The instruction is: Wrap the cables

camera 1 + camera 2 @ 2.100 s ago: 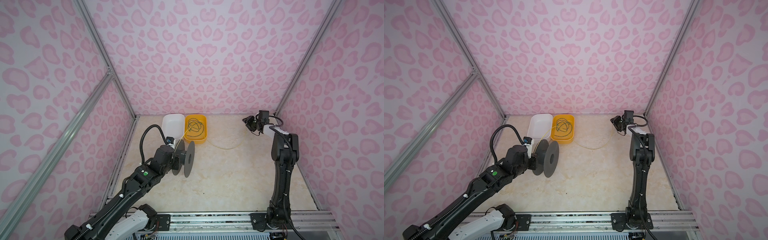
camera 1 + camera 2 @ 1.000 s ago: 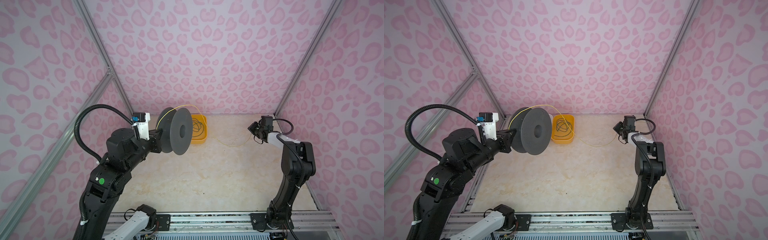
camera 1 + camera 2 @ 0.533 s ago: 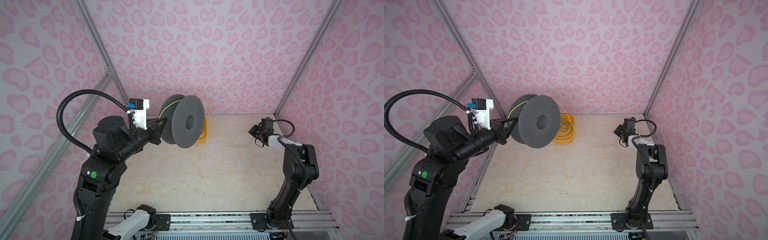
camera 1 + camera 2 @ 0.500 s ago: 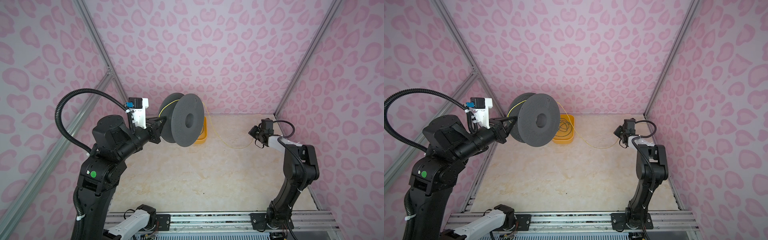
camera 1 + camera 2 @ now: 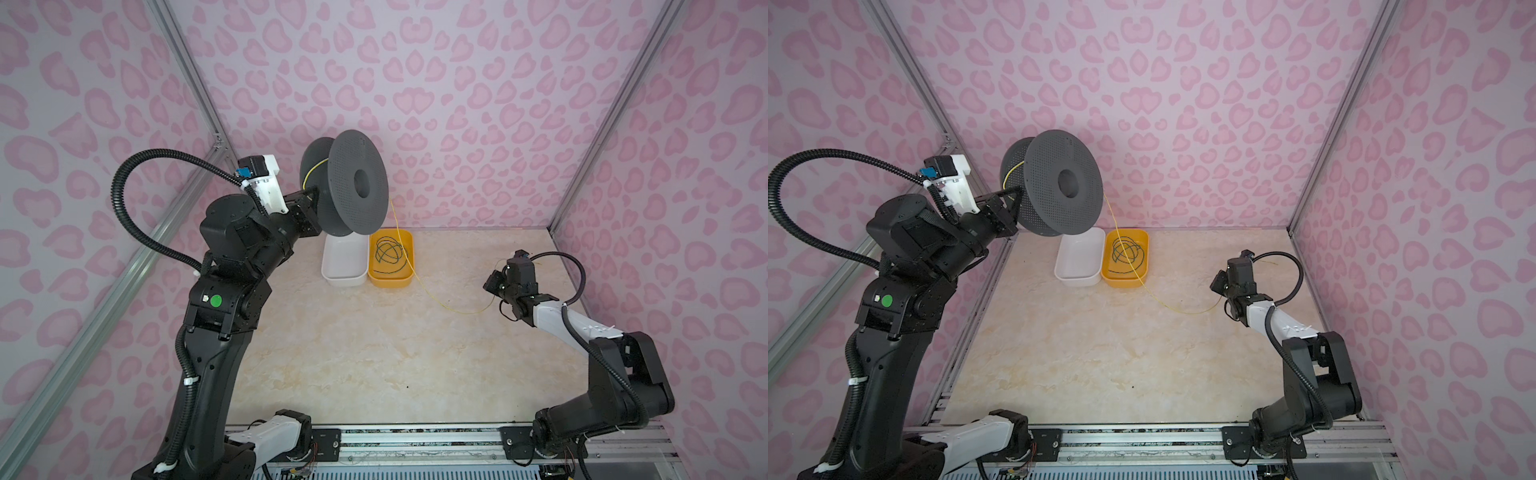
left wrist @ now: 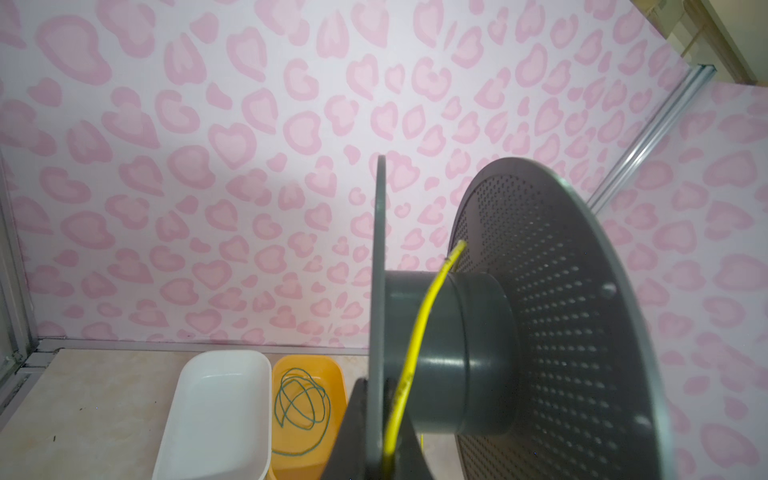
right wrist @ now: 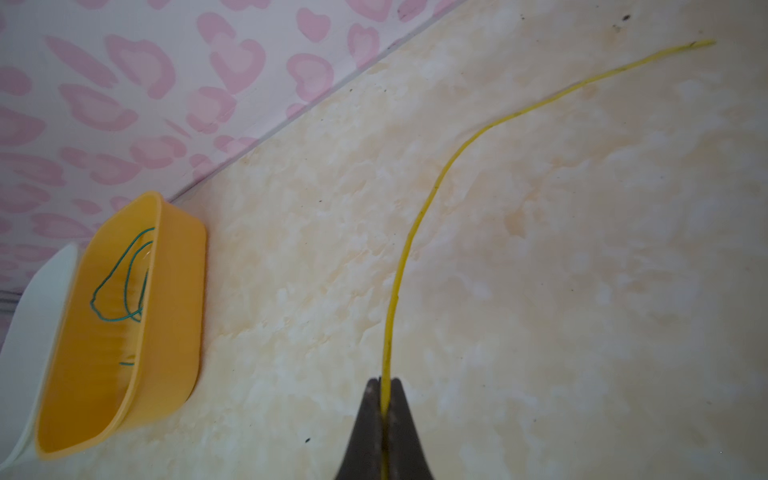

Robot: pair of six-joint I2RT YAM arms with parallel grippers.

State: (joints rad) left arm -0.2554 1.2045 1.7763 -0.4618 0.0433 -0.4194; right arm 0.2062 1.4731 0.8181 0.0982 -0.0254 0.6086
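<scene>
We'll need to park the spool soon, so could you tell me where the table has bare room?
The widest bare patch of the table lies between the front rail and the yellow cable. The back is crowded: the white tray and yellow tray sit side by side, and the cable runs from spool to right gripper.

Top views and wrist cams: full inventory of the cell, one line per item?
spool: 1, dark grey, held in the air above the back left of the table
yellow cable: 1, yellow, runs from the spool hub down across the table to the right gripper
green cable: 1, dark green, coiled inside the orange bin
orange bin: 1, orange, back of table
white bin: 1, white, touching the orange bin's left side
table: 1, beige marble
left gripper: 1, black, shut on the spool's flange
right gripper: 1, black, shut on the yellow cable
</scene>
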